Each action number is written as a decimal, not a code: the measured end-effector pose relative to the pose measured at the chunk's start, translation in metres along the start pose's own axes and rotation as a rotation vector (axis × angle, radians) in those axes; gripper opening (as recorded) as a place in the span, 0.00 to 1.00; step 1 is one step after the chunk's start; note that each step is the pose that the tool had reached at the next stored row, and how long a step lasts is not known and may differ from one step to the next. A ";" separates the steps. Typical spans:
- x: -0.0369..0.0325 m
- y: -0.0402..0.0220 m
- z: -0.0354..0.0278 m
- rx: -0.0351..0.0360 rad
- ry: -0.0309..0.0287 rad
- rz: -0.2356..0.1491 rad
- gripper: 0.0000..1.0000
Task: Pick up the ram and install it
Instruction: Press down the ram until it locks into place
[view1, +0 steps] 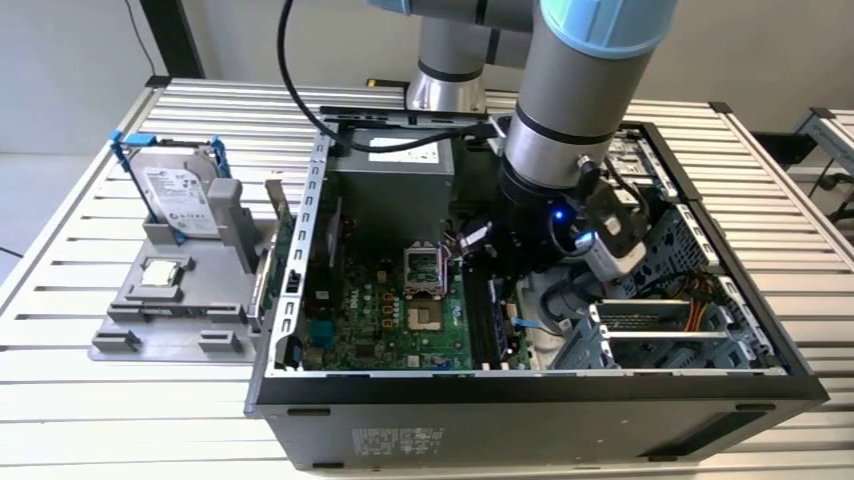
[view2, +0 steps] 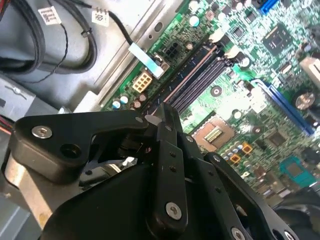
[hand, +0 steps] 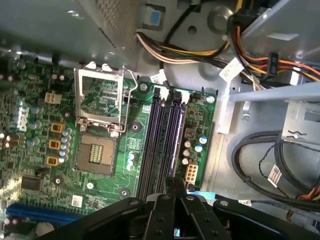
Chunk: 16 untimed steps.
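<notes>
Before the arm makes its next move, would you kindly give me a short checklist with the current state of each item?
1. Claw lined up with the memory slots: ok, it sits over them.
2. Ram held in the claw: cannot tell.
3. Ram seated in a slot: cannot tell.
4. Cables clear of the slots: ok, they lie beyond the motherboard's edge.
5. Processor socket untouched: ok, its lid stands open, apart from the claw.
6. Hard drive parked outside the case: ok.
</notes>
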<state>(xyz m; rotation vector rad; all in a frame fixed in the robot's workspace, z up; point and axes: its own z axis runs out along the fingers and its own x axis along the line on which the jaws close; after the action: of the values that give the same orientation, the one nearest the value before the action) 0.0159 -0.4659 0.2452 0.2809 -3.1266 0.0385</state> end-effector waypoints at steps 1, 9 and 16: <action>0.0000 0.0000 0.0000 0.0001 -0.0002 -0.017 0.00; 0.0000 0.0000 -0.0003 0.0007 -0.0037 -0.161 0.00; 0.0000 -0.0001 -0.0019 0.0016 -0.0066 -0.289 0.00</action>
<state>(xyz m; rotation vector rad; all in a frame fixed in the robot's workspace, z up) 0.0159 -0.4660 0.2471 0.7297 -3.0565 0.0392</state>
